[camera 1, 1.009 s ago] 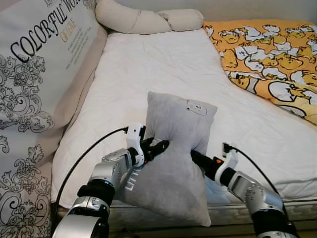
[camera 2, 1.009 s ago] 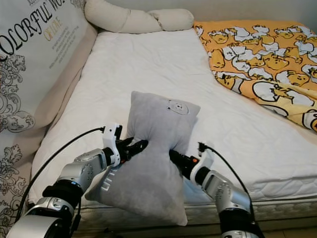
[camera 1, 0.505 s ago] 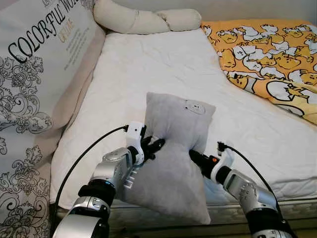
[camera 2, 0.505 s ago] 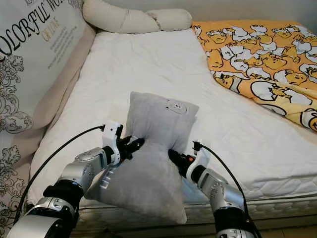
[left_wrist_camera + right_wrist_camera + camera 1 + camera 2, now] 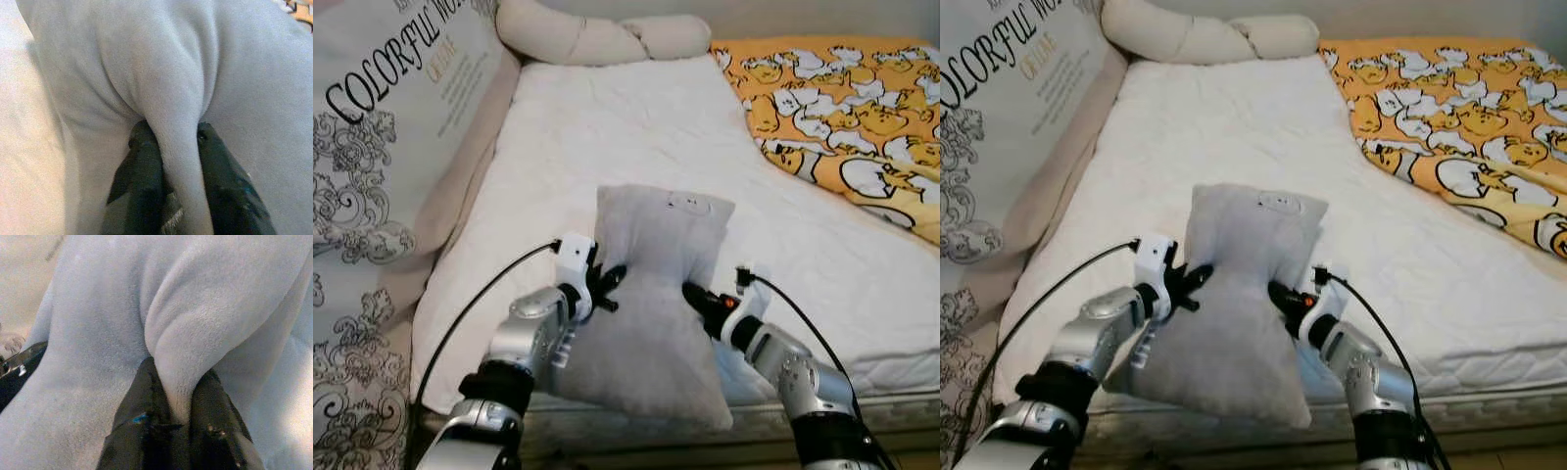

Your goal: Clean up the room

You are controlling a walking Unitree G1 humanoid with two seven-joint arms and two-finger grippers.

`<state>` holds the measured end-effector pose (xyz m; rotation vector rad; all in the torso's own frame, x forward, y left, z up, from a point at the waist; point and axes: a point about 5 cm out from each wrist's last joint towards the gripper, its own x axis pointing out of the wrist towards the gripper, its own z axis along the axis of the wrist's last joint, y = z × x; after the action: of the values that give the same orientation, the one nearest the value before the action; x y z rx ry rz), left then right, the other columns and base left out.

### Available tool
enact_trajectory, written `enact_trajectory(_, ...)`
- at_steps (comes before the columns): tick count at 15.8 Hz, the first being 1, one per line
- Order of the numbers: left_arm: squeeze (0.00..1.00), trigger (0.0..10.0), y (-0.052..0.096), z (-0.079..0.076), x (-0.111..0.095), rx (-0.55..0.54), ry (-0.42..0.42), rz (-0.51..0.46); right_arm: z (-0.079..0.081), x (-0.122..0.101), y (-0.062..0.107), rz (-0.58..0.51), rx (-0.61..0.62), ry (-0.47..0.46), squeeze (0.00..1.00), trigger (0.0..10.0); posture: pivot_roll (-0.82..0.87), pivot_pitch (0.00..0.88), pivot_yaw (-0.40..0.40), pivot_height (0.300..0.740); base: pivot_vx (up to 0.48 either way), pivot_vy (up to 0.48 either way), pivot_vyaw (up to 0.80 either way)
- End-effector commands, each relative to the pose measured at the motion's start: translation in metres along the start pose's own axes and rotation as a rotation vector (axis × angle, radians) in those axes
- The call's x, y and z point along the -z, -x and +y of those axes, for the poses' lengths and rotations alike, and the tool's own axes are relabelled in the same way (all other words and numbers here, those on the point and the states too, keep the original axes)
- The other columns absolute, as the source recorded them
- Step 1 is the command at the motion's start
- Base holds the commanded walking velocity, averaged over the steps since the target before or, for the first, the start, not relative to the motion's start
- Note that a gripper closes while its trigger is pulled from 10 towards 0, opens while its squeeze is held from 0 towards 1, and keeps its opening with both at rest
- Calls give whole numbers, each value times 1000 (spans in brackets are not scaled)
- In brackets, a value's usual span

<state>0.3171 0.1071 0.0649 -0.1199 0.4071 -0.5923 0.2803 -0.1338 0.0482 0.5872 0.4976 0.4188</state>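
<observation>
Bed (image 5: 607, 137): white quilted mattress, bare over most of its surface, front edge nearest the camera.
- Grey pillow (image 5: 651, 294) at the front edge, upper part over the mattress, lower part hanging past the edge. Whether it rests on the mattress cannot be told.
- Cream twisted bolster (image 5: 597, 37) across the far end.
- Orange cartoon-print blanket (image 5: 842, 108) on the right side.
- Large printed cushion (image 5: 382, 147) propped along the left side.
</observation>
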Motion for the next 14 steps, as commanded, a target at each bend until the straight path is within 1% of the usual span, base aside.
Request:
enact_trajectory(1, 0, 0, 4, -5, -15, 3, -36, -39, 20, -23, -2, -84, -48, 33, 0, 0, -17, 0, 31, 740, 0, 0, 0)
enact_trajectory(2, 0, 0, 11, -7, -31, -10, -70, -91, 29, -35, -2, -131, -50, 73, 0, 0, -16, 0, 32, 740, 0, 0, 0)
enact_trajectory(3, 0, 0, 15, -8, -37, -14, -82, -113, 32, -40, -2, -152, -42, 99, 0, 0, -14, 0, 33, 740, 0, 0, 0)
enact_trajectory(5, 0, 0, 29, -13, -58, -44, -111, -188, 43, -56, 1, -205, -5, 187, 0, 0, -10, 0, 34, 740, 0, 0, 0)
enact_trajectory(6, 0, 0, 36, -16, -65, -67, -120, -214, 46, -61, 2, -215, 23, 211, 0, 0, 0, 0, 30, 740, 0, 0, 0)
enact_trajectory(7, 0, 0, 41, -19, -68, -82, -135, -219, 49, -63, 2, -209, 35, 194, 0, 0, 1, 0, 29, 740, 0, 0, 0)
enact_trajectory(9, 0, 0, 44, -22, -68, -89, -144, -215, 54, -65, 2, -202, 37, 137, 0, 0, 6, 0, 27, 740, 0, 0, 0)
enact_trajectory(10, 0, 0, 45, -24, -67, -92, -146, -209, 57, -66, 1, -213, 26, 128, 0, 0, 6, 0, 26, 740, 0, 0, 0)
enact_trajectory(11, 0, 0, 46, -24, -67, -95, -145, -207, 59, -67, 1, -222, 18, 128, 0, 1294, 9, 0, 25, 740, 0, 0, 0)
enact_trajectory(12, 0, 0, 46, -24, -69, -107, -149, -202, 62, -70, 1, -244, 11, 138, 0, 10000, 9, 0, 24, 740, 0, 0, 0)
enact_trajectory(13, 0, 0, 47, -25, -69, -112, -155, -197, 63, -72, 1, -265, 10, 125, 0, 10000, 11, 0, 24, 740, 0, 0, 0)
enact_trajectory(14, 0, 0, 46, -24, -70, -115, -162, -196, 65, -72, 1, -251, -5, 135, 0, 10000, 10, 0, 26, 740, 0, 0, 0)
